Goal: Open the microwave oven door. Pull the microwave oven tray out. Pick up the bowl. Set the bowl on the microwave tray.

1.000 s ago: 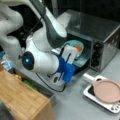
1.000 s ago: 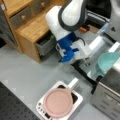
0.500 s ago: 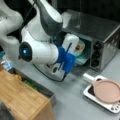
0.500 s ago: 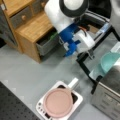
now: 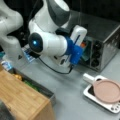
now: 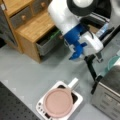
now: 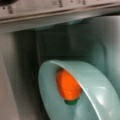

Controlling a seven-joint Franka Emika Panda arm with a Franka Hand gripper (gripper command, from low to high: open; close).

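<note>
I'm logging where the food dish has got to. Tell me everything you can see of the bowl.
The bowl is small, round, pale teal and smooth, plastic by its look. In the wrist view it fills the lower frame, its opening facing the camera, with an orange piece of food and a bit of green below it inside. Behind it lies the dark cavity of the microwave oven. In a front view its teal edge shows at the oven's open front. The end effector itself is visible in both front views.

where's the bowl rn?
The bowl, orange food inside, fills the wrist view right at the microwave oven opening; in a front view its teal edge shows at right, beside the gripper.
</note>
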